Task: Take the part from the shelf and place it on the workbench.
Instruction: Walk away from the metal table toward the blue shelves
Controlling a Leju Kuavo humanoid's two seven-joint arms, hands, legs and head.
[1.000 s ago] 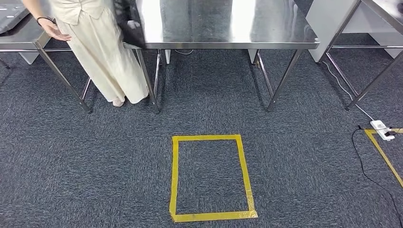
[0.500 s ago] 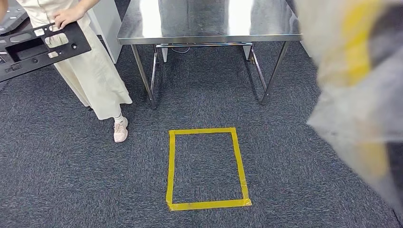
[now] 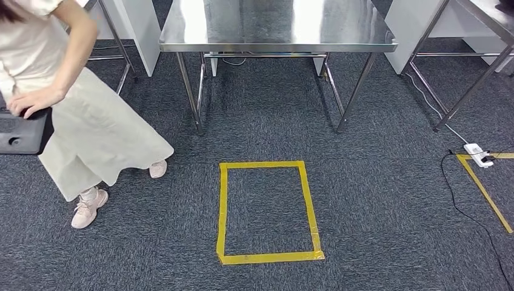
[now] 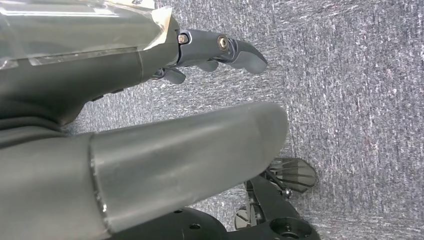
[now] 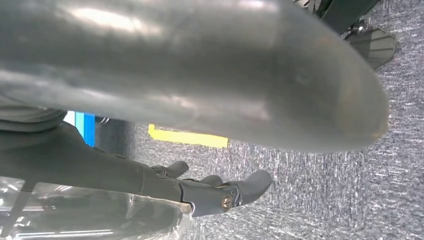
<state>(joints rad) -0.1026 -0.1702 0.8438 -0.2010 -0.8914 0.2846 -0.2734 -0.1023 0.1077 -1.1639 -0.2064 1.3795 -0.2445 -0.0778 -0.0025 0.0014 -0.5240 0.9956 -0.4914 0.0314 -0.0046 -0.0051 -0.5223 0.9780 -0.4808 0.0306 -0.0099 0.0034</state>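
A person in a pale dress (image 3: 91, 130) stands at the left, one hand resting on a black flat part (image 3: 21, 132) that is cut off by the picture's edge. The steel workbench (image 3: 276, 27) stands ahead with a bare, shiny top. My left hand (image 4: 200, 120) hangs over the grey carpet, thumb and dark fingers (image 4: 235, 50) apart, holding nothing. My right hand (image 5: 215, 190) hangs the same way, its fingers spread over the carpet with nothing in them.
A yellow tape rectangle (image 3: 222, 206) marks the carpet in front of the workbench. More steel tables stand at the right (image 3: 485, 15) and far left. A white power strip (image 3: 477, 154) with a black cable lies near yellow tape at the right.
The camera has shifted between frames. The person has stepped from the table toward the left and nearer, carrying the black part lower. The blur that covered the right side is gone.
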